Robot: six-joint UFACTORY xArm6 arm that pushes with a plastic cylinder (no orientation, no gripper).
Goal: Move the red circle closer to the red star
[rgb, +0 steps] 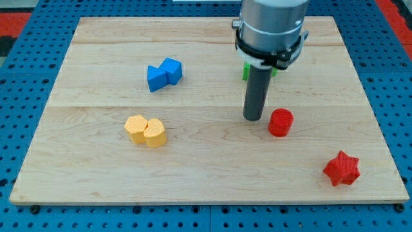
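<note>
The red circle (280,122) stands on the wooden board right of centre. The red star (342,169) lies near the board's bottom right corner, well apart from the circle. My tip (253,118) rests on the board just to the left of the red circle, with a small gap between them. The rod rises from it toward the view's top and hides most of the green blocks (244,69) behind it.
Two blue blocks (164,74) sit together at upper left of centre. Two yellow blocks (145,131) sit together at lower left. The board's right edge (370,96) runs past the star.
</note>
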